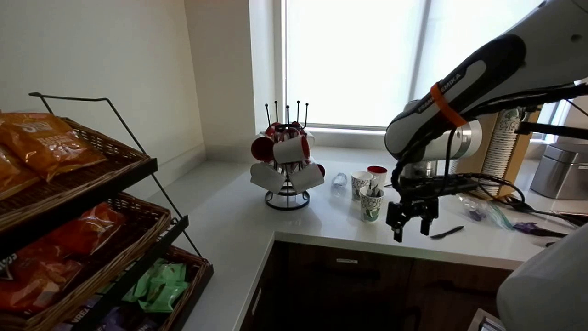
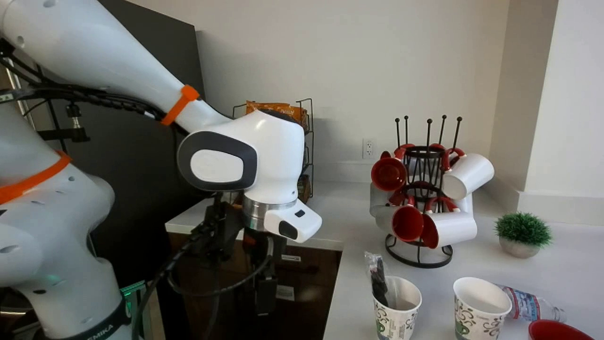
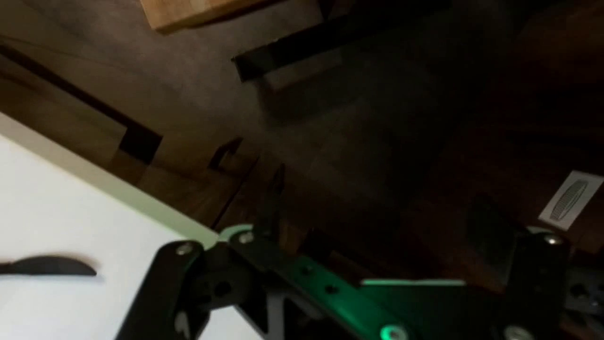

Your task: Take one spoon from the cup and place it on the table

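In an exterior view, the camera is looking past a close snack rack (image 1: 128,248) toward the window (image 1: 349,59). In an exterior view, the lens is facing the wall (image 2: 349,71) over nearby paper cups (image 2: 396,323). Both are sharing the mug stand (image 2: 420,265). The wrist camera is looking down at countertop (image 3: 71,212) and floor (image 3: 188,80).

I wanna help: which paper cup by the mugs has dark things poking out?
The paper cup nearest the countertop's front edge; the other paper cup has nothing poking out.
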`<state>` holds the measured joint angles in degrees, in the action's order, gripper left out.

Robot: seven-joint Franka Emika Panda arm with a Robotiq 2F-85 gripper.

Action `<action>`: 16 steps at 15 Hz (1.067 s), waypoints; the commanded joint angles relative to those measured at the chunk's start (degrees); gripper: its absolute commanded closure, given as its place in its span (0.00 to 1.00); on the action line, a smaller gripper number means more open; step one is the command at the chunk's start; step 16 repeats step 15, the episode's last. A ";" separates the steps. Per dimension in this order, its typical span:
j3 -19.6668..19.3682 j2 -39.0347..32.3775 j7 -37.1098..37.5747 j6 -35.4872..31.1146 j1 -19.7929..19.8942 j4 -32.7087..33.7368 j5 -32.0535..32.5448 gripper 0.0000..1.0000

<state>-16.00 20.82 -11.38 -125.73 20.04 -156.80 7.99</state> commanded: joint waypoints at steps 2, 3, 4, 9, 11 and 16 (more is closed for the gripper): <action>-1.28 11.36 -6.31 20.03 -0.52 2.12 0.29 0.00; -0.65 14.35 -6.64 24.37 -0.57 3.43 1.20 0.00; -0.08 16.82 -6.80 28.81 -0.89 5.11 1.35 0.00; -0.76 19.20 -5.07 31.01 -2.48 7.57 1.08 0.00; -0.78 20.13 -5.08 31.19 -2.51 7.33 1.10 0.00; -0.76 19.63 -5.13 31.18 -2.55 6.98 1.08 0.00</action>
